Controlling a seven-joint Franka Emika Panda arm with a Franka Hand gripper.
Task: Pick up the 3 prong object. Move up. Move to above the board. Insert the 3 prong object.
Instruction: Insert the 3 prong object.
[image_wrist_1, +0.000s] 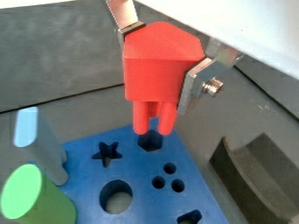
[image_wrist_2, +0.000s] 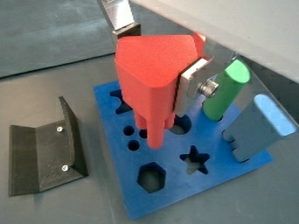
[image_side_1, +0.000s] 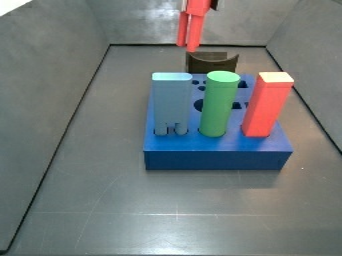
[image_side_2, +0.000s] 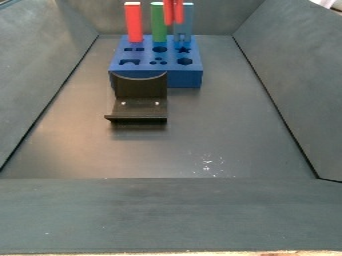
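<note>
Closed on the red 3 prong object (image_wrist_1: 156, 68), hand (image_wrist_1: 163, 61) poised above the blue board (image_wrist_1: 140, 179), prongs hanging well above its top face near a small dark hole by the star cutout

Judged as the approach to insertion: best done by keeping the piece upright, squaring the prongs over the matching cluster of three small round holes (image_wrist_1: 170, 178), then lowering slowly and straight. In a wrist view the prongs appear to sit over a single dark opening short of that cluster, so a small sideways correction probably needed first; exact alignment hard to tell from these angles

Silver finger (image_wrist_2: 193, 84) pressed flat against the piece's wide top, prongs pointing down below the hand. Green cylinder (image_wrist_2: 225, 88) and pale blue block (image_wrist_2: 261, 128) standing on the board beside the hand, close enough to warrant care on the way down. Tall red block (image_side_1: 270, 104) farther off on the board's corner. Dark fixture (image_wrist_2: 49, 157) on the floor beside the board, well clear of the hand
</note>
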